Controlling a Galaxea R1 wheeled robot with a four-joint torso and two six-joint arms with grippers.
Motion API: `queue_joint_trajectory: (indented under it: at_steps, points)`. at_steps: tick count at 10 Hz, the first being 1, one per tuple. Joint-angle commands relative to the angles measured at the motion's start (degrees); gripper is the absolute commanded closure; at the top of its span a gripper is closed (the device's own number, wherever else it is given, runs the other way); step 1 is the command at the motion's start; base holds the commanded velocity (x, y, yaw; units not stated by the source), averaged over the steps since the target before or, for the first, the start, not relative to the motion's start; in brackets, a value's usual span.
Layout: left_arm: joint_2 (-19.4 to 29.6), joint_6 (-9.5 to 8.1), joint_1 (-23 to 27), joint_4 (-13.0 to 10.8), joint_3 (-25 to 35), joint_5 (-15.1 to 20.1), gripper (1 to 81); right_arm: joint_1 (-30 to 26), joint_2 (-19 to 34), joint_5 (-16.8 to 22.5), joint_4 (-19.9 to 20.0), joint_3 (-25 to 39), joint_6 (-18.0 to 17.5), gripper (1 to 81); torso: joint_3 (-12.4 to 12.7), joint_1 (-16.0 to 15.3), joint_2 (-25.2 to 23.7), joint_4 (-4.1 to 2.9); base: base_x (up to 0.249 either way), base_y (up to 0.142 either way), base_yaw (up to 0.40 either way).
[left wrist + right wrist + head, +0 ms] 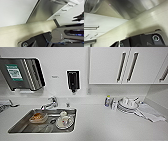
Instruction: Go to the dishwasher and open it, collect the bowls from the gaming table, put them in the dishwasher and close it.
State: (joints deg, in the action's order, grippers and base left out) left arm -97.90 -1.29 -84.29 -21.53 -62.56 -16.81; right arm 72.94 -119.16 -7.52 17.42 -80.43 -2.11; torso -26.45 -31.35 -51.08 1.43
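The dishwasher (47,11) shows its brushed stainless-steel front in the left wrist view, with its bar handle (58,1) along the upper edge. White drawers (62,11) with small handles stand beside it. The same steel front (121,8) appears in the right wrist view above the pale floor (144,22). Both wrists hang low, close in front of the dishwasher. The gaming table and the bowls are out of view.
In the head view, a white counter (100,124) holds a steel sink (15,128) with a brown dish, cups and a plate in it. A tap (51,103), a bottle (107,100), stacked plates (127,107) and a cloth (150,112) stand behind. Wall cabinets (112,64) hang above.
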Motion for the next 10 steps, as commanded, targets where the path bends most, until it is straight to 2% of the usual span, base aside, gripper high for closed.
queue_joint_trajectory:
  at_steps: [1,2,3,4,6,8,9,10]
  points:
    - [4.5,-0.54,5.1,-0.8,0.8,-1.1,1.0,-5.7,5.0,2.6,0.4,5.6,-0.6,1.0,0.1,-3.6,-5.6,0.00,0.000,0.000,0.000]
    - [4.6,-2.21,6.6,-1.1,0.4,-0.5,1.0,-5.8,5.0,2.6,0.3,5.9,-0.5,1.0,-0.6,-11.6,-18.0,0.00,0.000,0.000,0.000]
    - [5.0,-3.26,8.2,-1.3,0.2,-0.2,1.0,-5.7,4.8,2.6,0.2,5.6,-0.5,1.0,-0.8,-16.0,-24.8,0.00,0.000,0.000,0.000]
    - [6.3,-5.10,10.7,-1.4,0.2,0.9,1.0,-5.7,4.6,2.6,0.2,5.2,-0.5,1.0,-1.3,-6.5,-10.1,0.00,0.000,0.000,0.000]
    - [8.0,-8.02,16.5,-1.4,0.8,3.8,1.0,-5.8,4.6,2.6,0.1,5.2,-0.5,1.0,-1.5,-9.8,-15.2,0.00,0.000,0.000,0.000]
    - [9.5,-8.55,21.4,-1.6,6.6,8.7,1.0,-6.7,5.0,2.5,0.4,5.0,-1.7,1.0,-1.5,-12.5,-19.6,0.00,0.000,0.000,0.000]
    - [9.8,-8.46,22.6,-3.3,10.3,11.9,1.0,-7.3,5.1,2.5,0.4,5.0,-2.9,1.0,-1.5,-13.8,-21.6,0.00,0.000,0.000,0.000]
    - [9.6,-8.55,22.9,-4.2,11.5,12.4,1.0,-7.9,5.2,2.6,0.5,5.2,-3.2,1.0,-1.5,-15.1,-23.7,0.00,0.000,0.000,0.000]
